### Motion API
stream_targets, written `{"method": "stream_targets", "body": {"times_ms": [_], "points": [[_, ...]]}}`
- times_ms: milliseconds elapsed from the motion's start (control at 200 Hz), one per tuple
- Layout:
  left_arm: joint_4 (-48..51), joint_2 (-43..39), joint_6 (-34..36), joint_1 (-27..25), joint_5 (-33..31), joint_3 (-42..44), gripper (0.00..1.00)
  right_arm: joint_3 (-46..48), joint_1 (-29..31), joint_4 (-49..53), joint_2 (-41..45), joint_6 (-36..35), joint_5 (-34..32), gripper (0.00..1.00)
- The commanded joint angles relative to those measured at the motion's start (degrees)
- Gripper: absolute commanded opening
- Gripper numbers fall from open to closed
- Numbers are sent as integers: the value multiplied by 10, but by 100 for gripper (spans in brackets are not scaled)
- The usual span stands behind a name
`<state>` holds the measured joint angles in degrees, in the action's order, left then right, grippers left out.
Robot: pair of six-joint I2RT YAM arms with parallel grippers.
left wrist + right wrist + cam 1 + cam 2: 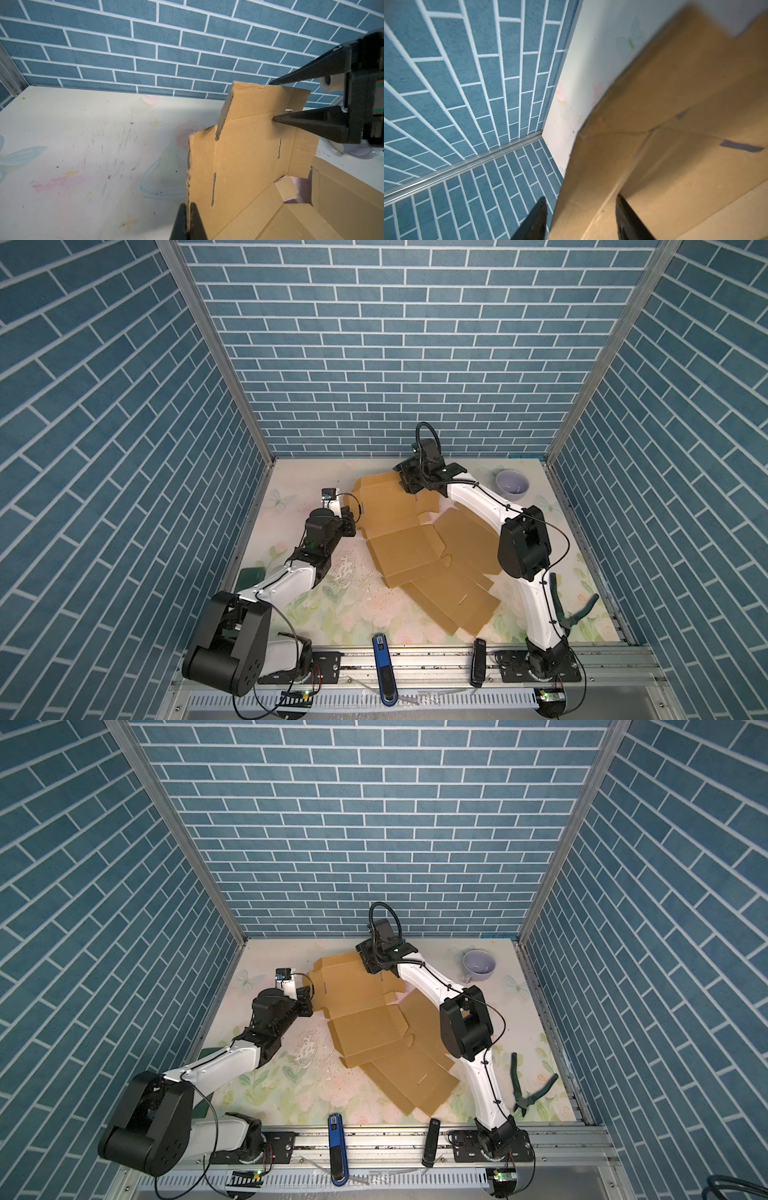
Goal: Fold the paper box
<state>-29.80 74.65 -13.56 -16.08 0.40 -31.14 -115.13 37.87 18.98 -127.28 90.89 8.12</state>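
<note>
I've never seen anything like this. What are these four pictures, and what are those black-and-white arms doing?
They are two robot arms, a left arm and a right arm, mounted at the front of a table. Each ends in a two-fingered pincer. Two pictures look down from overhead and are nearly alike. The other two come from small cameras on the arms' wrists. On the table lies a brown cardboard box blank, mostly flat and raised at its far end, with a lilac mug and green-handled pliers off to the side. The left pincer is shut on the edge of a raised panel. The right pincer is open, its fingers on either side of a flap.
</note>
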Motion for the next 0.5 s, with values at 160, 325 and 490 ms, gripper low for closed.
{"method": "stream_targets", "body": {"times_ms": [160, 325, 490], "points": [[-22, 5, 11, -7, -16, -4, 0, -1, 2, 12, 3, 18, 3, 32], [-23, 13, 8, -7, -23, -10, 0, 24, 2, 3, 12, 19, 0, 25], [-31, 26, 2, -8, -30, -15, 0, 53, 5, -6, 35, 20, 2, 24]]}}
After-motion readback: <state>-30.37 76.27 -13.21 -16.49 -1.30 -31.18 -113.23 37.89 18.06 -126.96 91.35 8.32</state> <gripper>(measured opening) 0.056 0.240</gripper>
